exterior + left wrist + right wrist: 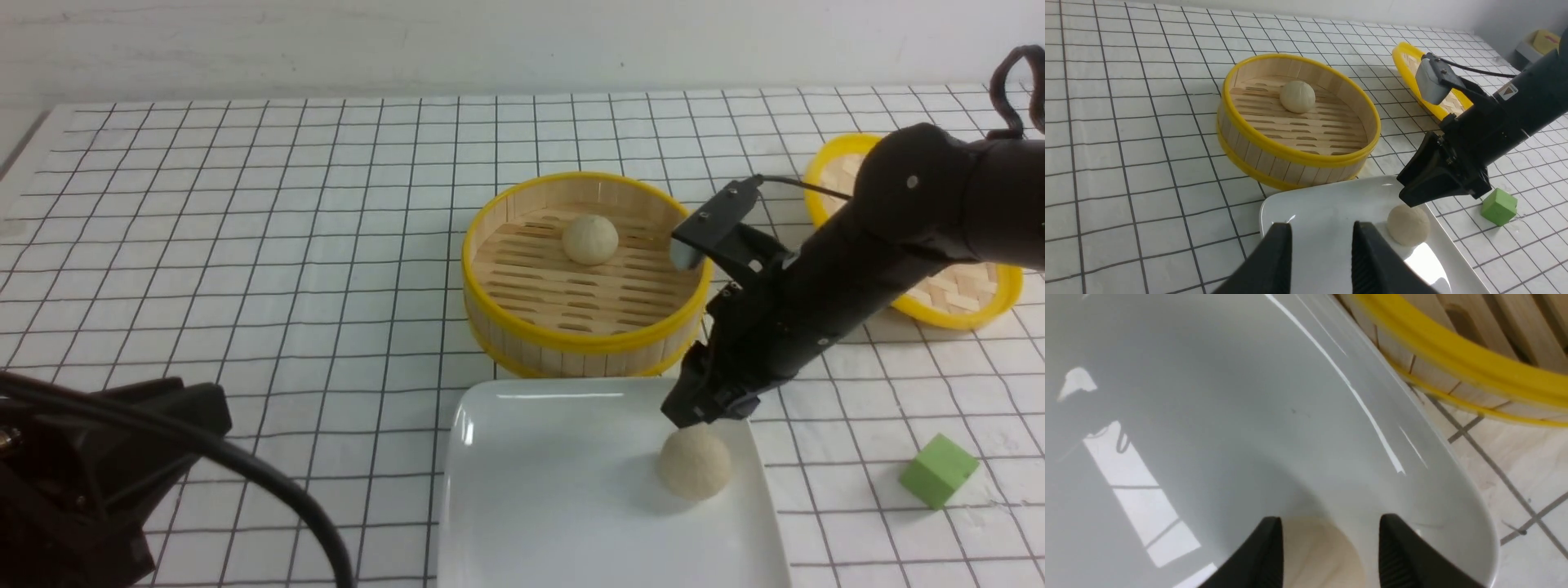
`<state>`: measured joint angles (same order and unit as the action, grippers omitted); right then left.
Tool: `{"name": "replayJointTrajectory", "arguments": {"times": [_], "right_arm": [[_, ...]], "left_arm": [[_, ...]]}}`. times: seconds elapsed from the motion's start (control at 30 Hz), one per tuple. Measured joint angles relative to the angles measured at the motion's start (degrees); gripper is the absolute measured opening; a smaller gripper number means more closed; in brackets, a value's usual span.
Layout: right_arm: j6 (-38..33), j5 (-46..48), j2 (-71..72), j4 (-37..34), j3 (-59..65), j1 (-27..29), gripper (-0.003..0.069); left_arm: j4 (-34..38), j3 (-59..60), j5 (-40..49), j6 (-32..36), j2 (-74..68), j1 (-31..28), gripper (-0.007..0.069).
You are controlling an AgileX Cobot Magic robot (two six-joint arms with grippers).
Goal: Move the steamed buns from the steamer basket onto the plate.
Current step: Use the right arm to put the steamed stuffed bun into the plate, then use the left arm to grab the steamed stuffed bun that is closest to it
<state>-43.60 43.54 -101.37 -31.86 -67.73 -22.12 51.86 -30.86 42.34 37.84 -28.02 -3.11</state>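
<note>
One steamed bun (589,238) lies in the steamer basket (490,302). The other bun (694,463) lies on the plate (522,506), near its right edge. The right gripper (692,418) hangs just over that bun with its fingers apart, not squeezing. The left gripper (1321,253) is spread too, with nothing in it. A white sticker (1507,91) on the right arm (1527,114) is too small to read. That arm hides part of the woven lid (955,298). A green cube (939,471) sits near the plate.
</note>
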Motion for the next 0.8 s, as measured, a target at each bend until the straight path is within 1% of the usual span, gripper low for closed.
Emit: {"name": "replayJointTrajectory", "arguments": {"times": [0.07,0.2,0.27,0.33,0.4,0.5,0.6,0.73,0.8], "right_arm": [[0.00,0.00,2.20,-0.07,0.00,0.00,0.0333],[0.00,0.00,6.52,-0.36,0.01,0.00,0.0333],[0.00,0.16,12.14,-1.15,0.01,0.00,0.0333],[0.00,0.23,14.54,-1.42,0.01,0.00,0.0333],[0.00,0.83,20.77,-1.74,0.01,0.00,0.0333],[0.61,3.38,28.53,-0.72,0.01,0.00,0.0333],[3.52,6.51,34.63,2.11,0.01,0.00,0.0333],[9.57,11.87,40.01,7.75,0.01,0.00,0.0333],[11.89,14.31,41.58,9.34,0.06,0.00,0.0333]], "left_arm": [[1.40,0.00,-0.45,0.16,0.00,0.00,0.0242],[4.13,-0.49,-0.88,2.67,-1.30,0.00,0.0242],[6.84,-2.06,0.37,6.52,-5.05,0.00,0.0242],[8.05,-2.85,1.18,8.11,-7.57,0.00,0.0242],[9.85,-5.63,3.23,10.46,-13.53,0.00,0.0242],[10.13,-11.64,7.73,14.41,-22.17,0.00,0.0242],[9.77,-17.03,11.80,17.96,-28.83,0.00,0.0242],[9.50,-23.79,16.55,19.12,-36.90,0.00,0.0242],[9.10,-25.71,17.63,19.25,-39.24,0.00,0.0242]]}}
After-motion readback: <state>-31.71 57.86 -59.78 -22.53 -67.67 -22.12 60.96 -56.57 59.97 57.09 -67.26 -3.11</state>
